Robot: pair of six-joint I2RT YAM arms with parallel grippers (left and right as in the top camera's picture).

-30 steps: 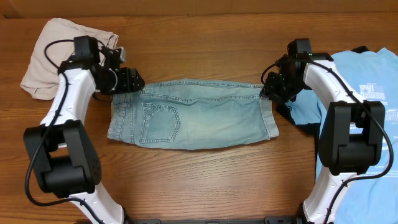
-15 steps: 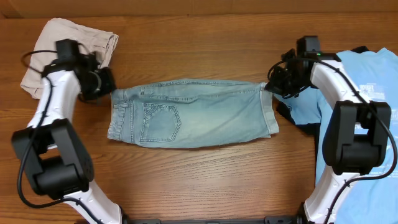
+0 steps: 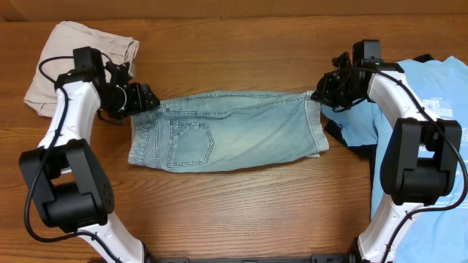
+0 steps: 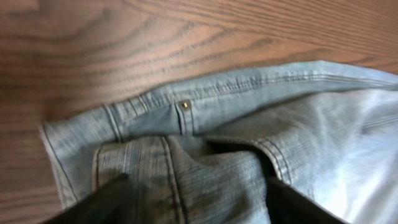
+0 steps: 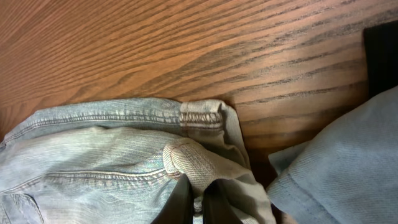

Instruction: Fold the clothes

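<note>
The light-wash denim jeans (image 3: 234, 135) lie folded flat across the middle of the table, back pocket up, waistband to the left and hems to the right. My left gripper (image 3: 145, 98) is at the waistband's far left corner. In the left wrist view its fingers stand wide apart over the denim (image 4: 249, 137), open (image 4: 199, 186). My right gripper (image 3: 322, 91) is at the far right hem corner. In the right wrist view it (image 5: 198, 186) is shut on a pinched fold of the hem (image 5: 186, 155).
Beige trousers (image 3: 55, 51) lie bunched at the far left behind the left arm. The sky-blue printed T-shirt (image 3: 431, 95) covers the right side, also in the right wrist view (image 5: 348, 162). A black garment (image 3: 336, 131) peeks out beside it.
My left gripper drew back left off the waistband, then returned to its corner. My right gripper moved slightly back, pulling the hem corner with it.
</note>
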